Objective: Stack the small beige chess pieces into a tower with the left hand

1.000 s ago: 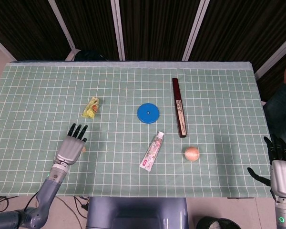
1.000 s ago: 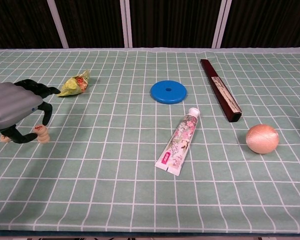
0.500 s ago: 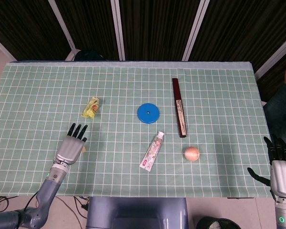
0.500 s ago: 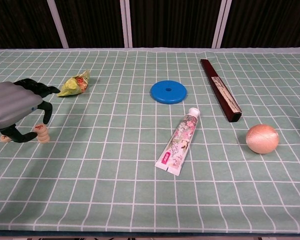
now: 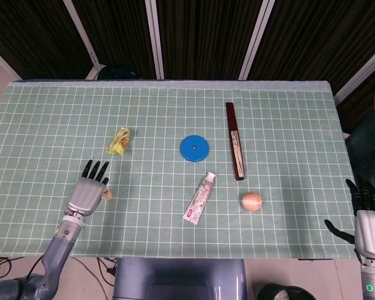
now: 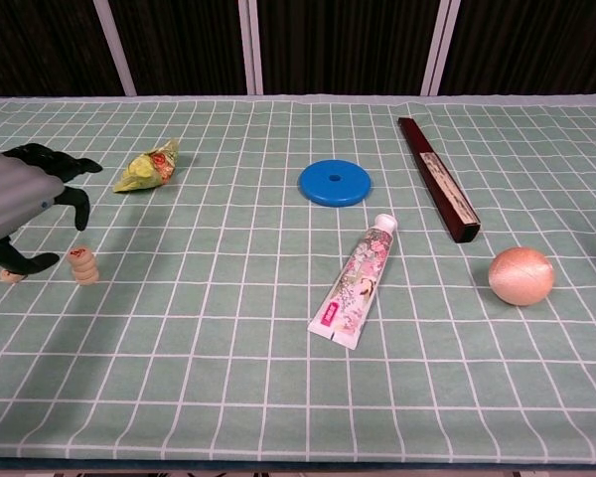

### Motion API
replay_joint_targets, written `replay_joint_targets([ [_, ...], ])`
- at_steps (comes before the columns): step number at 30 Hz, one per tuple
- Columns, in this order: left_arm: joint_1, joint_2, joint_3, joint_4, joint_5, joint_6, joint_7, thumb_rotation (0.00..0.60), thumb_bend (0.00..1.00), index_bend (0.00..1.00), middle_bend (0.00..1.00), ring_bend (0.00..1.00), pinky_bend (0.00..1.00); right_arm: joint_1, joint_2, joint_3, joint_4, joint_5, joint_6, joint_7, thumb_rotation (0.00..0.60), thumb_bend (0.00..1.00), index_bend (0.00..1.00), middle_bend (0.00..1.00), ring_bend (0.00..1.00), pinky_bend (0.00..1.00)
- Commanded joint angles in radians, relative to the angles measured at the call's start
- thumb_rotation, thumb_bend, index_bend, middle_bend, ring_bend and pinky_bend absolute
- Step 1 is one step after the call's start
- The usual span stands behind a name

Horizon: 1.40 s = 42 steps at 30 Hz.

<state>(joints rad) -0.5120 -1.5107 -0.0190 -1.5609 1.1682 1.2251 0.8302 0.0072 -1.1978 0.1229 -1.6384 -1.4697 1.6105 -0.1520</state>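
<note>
So I've got a little tower of beige chess pieces [image 6: 82,266] standing upright on the bench [image 6: 278,397], way over on the left side well back from the front edge. It looks like a few flat discs stacked, with a red mark on the top one. In the head view it's just a tiny beige dot [image 5: 109,195], so the chest view is the one I trust here.

My left hand [image 6: 15,204] hangs just to the left of the stack, raised off it, and nothing is pinched in it. The fingers [image 6: 74,199] are curled downward but apart, so I'd call them released and empty. The thumb tip sits low, close to one loose piece [image 6: 13,276] still lying flat on the bench under the hand, left of the tower.

That's the bit that matters: the leftover piece is directly below the hand, the tower is a short hop to its right, and the stack's axis is vertical, so any placing has to come straight down.

My right hand [image 5: 370,219] is parked far off at the right bench edge, fingers spread, holding nothing.
</note>
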Motion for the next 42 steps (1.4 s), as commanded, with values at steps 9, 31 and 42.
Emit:
replay_joint_targets([
  [9,0.049,0.032,0.016,0.07,-0.02,-0.022,-0.116,0.6,0.31,0.39,0.0,0.0,0.0,-0.001,-0.002,-0.001,-0.003,-0.002,0.002,-0.006,0.6,0.23,0.08,0.01,0.0,0.0],
  [31,0.063,-0.024,0.021,0.205,-0.006,-0.079,-0.176,0.6,0.31,0.44,0.0,0.0,0.0,0.0,-0.001,0.0,-0.003,0.002,-0.002,-0.008,0.6,0.23,0.08,0.01,0.0,0.0],
  [42,0.066,-0.026,0.013,0.208,-0.01,-0.084,-0.16,0.6,0.31,0.47,0.0,0.0,0.0,0.001,-0.001,0.0,-0.001,0.002,-0.002,-0.009,0.6,0.23,0.08,0.01,0.0,0.0],
])
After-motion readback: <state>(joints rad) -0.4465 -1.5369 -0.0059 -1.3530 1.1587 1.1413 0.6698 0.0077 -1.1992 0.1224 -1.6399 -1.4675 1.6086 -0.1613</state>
